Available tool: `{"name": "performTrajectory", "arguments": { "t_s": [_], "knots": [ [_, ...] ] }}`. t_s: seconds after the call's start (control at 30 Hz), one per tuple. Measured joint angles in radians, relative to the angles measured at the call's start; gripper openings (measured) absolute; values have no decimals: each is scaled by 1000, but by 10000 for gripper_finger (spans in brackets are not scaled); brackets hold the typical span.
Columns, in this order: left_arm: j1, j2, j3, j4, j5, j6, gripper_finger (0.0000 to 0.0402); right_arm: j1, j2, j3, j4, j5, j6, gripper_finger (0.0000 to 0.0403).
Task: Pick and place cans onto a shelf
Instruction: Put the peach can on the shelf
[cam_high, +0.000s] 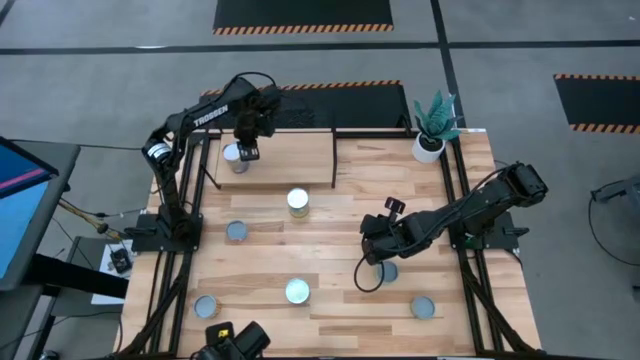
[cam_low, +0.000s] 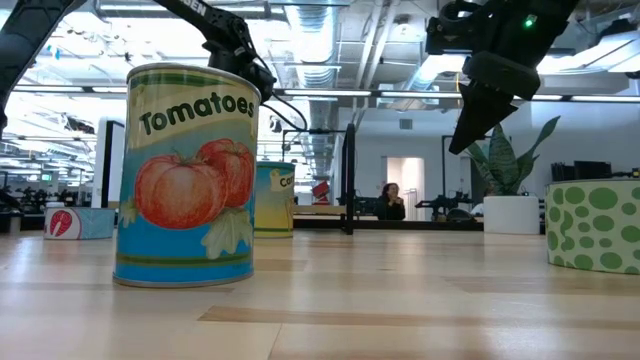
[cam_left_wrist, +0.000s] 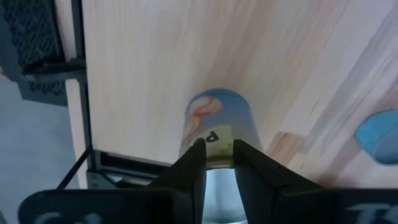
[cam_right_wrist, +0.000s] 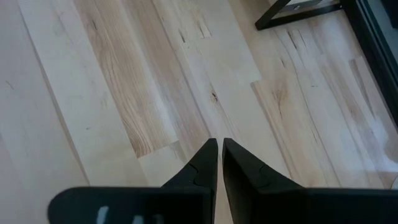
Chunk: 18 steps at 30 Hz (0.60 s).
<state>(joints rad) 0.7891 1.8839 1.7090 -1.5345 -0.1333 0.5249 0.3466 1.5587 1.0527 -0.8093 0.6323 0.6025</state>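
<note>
One can (cam_high: 236, 156) stands on the shelf (cam_high: 290, 150), left gripper (cam_high: 247, 152) close to it. Right gripper (cam_high: 378, 250) empty, fingers together. Six cans (cam_high: 298, 202) remain on the table (cam_high: 340, 300).

The lower part of the can on the shelf is hidden behind the left gripper's fingers (cam_left_wrist: 189, 171) in the left wrist view; only one label letter is seen. A second can (cam_left_wrist: 378, 135) is cut off by that picture's edge. In the high view, one can (cam_high: 387, 270) is partly covered by the right arm (cam_high: 440, 220). In the low view, a green-spotted can (cam_low: 595, 225) is cropped at the edge, and the far can (cam_low: 274, 198) is only slightly hidden behind the tomato can (cam_low: 190, 175). The distant person (cam_low: 388, 200) is too small to make out.
</note>
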Motion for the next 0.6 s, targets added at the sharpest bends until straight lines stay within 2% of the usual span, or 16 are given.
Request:
{"name": "performTrajectory", "arguments": {
  "t_s": [0.17,0.37,0.5,0.6],
  "knots": [
    [-2,0,11,1,-23,-15,68,0,0,0,0,0,-2,49],
    [-36,-43,35,-28,74,-73,68,1,0,0,-1,-2,-5,49],
    [-52,-131,-55,-35,125,-131,68,14,0,0,-5,-2,-1,49],
    [-64,-246,-167,-25,188,-155,68,25,0,0,-5,-2,0,49]
  ]
}}
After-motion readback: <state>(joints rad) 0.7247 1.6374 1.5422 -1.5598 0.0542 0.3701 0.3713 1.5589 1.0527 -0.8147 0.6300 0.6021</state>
